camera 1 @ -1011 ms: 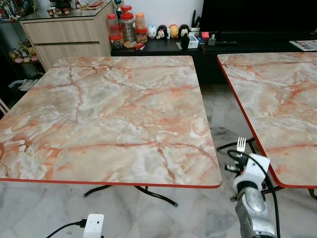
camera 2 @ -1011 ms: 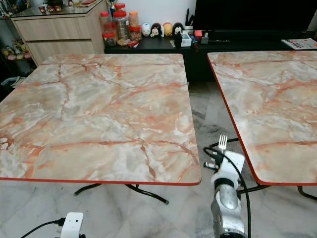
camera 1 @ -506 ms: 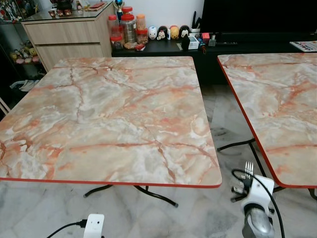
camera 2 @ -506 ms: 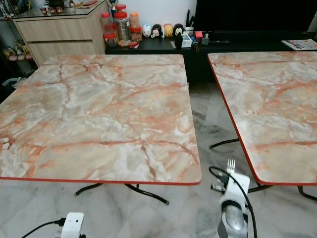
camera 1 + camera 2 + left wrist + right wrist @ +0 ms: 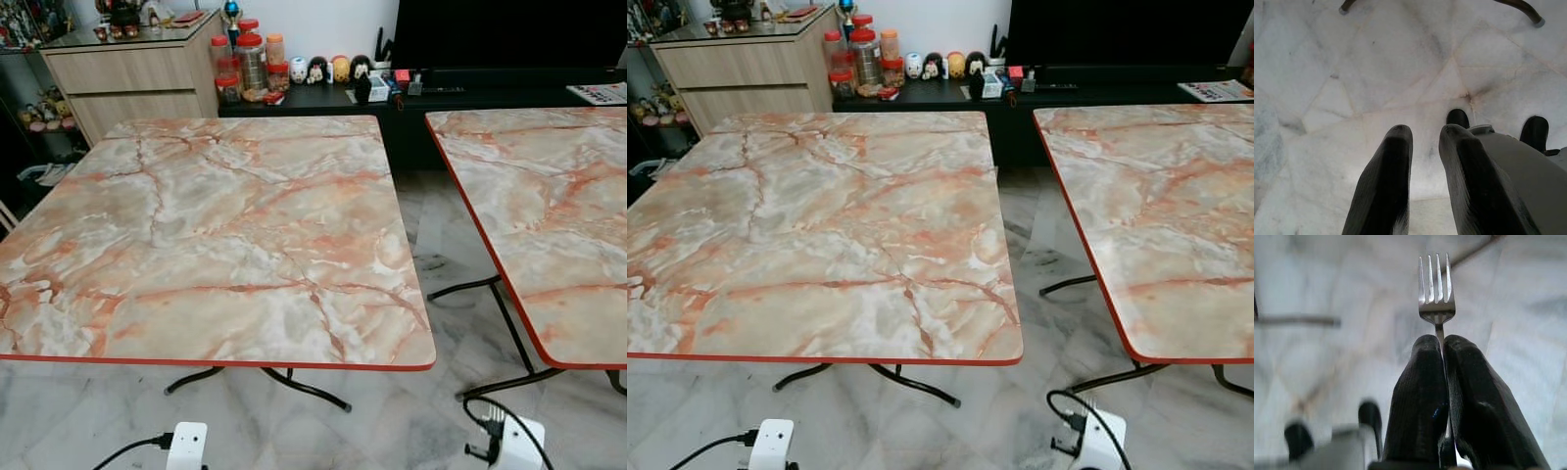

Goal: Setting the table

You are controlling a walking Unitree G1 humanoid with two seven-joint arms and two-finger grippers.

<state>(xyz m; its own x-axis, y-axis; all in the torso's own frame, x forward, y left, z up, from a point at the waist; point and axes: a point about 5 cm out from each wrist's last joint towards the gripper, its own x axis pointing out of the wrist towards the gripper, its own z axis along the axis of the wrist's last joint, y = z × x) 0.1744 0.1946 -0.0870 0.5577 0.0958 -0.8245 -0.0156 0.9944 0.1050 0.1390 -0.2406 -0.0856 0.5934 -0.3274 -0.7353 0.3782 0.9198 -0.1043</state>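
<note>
Even, soft indoor light fills both head views, which are sharp from edge to edge. The near counter (image 5: 225, 225) has a mild sheen toward its far edge but no hard glare, and it casts a faint, diffuse shadow on the pale floor (image 5: 392, 421) beneath its near edge. The dark screen (image 5: 509, 34) at the back reads as flat black. In the right wrist view the fork (image 5: 1436, 289) is crisp, while the floor behind it is smeared and out of focus. The left wrist view is bright, its close black fingers (image 5: 1386, 186) slightly soft.
</note>
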